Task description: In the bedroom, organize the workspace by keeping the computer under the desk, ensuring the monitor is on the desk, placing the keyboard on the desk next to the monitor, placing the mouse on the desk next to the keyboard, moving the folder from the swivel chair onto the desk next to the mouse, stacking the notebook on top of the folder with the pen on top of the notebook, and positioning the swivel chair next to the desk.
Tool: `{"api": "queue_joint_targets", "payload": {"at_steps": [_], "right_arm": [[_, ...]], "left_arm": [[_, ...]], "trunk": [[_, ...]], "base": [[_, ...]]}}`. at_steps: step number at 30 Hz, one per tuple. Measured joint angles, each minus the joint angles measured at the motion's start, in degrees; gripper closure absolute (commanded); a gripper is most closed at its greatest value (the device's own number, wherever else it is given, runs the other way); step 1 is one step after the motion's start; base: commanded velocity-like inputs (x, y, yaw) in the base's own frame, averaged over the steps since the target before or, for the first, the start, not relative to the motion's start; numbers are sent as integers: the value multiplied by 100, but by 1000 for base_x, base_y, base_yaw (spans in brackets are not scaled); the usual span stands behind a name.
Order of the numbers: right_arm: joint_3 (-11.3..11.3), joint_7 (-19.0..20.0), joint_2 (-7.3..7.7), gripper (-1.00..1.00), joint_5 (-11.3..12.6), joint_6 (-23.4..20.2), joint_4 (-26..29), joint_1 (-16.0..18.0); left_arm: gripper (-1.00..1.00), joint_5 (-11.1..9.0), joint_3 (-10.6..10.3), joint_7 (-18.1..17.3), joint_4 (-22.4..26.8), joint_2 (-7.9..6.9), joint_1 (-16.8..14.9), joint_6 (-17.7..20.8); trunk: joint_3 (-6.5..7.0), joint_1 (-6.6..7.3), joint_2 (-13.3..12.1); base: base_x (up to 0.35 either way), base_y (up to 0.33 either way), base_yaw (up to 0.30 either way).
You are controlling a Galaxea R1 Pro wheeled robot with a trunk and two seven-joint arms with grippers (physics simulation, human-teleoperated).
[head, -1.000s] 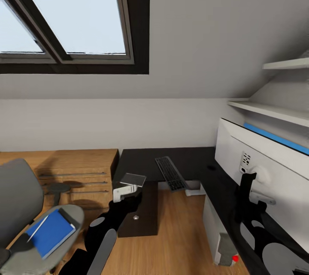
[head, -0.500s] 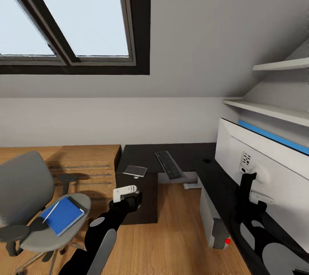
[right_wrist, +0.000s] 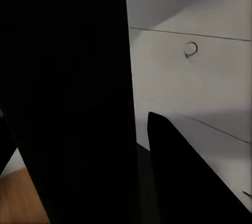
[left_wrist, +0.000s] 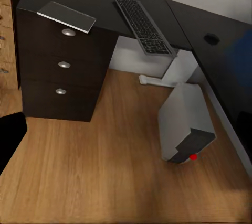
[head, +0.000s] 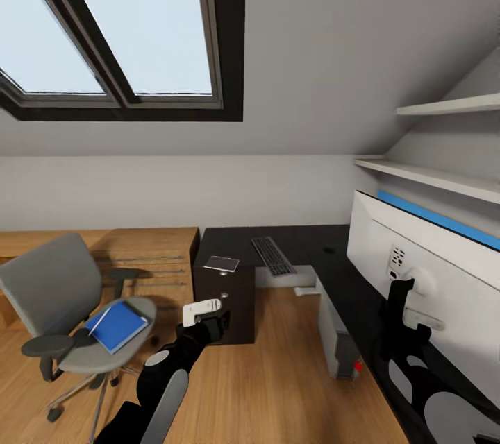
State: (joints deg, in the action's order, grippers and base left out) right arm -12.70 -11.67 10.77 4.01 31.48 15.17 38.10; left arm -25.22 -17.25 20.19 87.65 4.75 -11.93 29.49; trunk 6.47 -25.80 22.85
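Folder (head: 117,325): bright blue, flat, white-edged, lying on the seat of the swivel chair (head: 52,291); a slim white pen (head: 101,319) rests along its far-left edge.
Swivel chair: grey upholstery, black armrests, chrome star base on the wood floor (head: 278,388); it stands well apart from the bench (head: 292,244), in front of a light wooden dresser (head: 149,250).
Notebook (head: 221,263): thin grey glossy pad, flat on the bench corner above the dark drawer unit (head: 223,302).
Keyboard (head: 272,256): slim and dark, on the bench, its near end overhanging the front edge, as the left wrist view confirms.
Monitor (head: 417,270): white back toward the camera, upright on the right wing of the bench.
Computer (head: 338,343): pale tower on the floor under the bench, a red light at its near end.
Step in hand: by my reading, backing away from the chair and desk; nothing is held yet.
Left tool (head: 205,311): raised mid-room between chair and drawer unit, carrying nothing; its jaws do not show clearly, so I cannot tell their state.
Right tool (head: 406,322): close against the monitor's back; open or closed, I cannot tell.
Next move: likely a turn toward the chair and a low reach over the seat, gripping the folder by an edge without rolling the pen off.
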Motion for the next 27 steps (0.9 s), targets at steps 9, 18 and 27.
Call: {"api": "queue_joint_targets", "payload": {"at_steps": [9, 18, 27], "right_arm": [[44, -10, 3, 100, 62, 16, -4, -3], [43, -5, 2, 100, 37, 10, 5, -2], [55, 2, 2, 100, 59, 13, 6, -3]], "left_arm": [[-100, 12, 1, 152, 1, 6, 0, -7], [-100, 8, -3, 236, -17, 3, 0, -7], [-100, 17, -7, 237, -17, 8, 0, -7]], "trunk": [[-2, 4, 0], [-1, 4, 1], [-2, 4, 0]], "base": [[-46, 0, 0], [0, -26, 0], [0, -144, 0]]}}
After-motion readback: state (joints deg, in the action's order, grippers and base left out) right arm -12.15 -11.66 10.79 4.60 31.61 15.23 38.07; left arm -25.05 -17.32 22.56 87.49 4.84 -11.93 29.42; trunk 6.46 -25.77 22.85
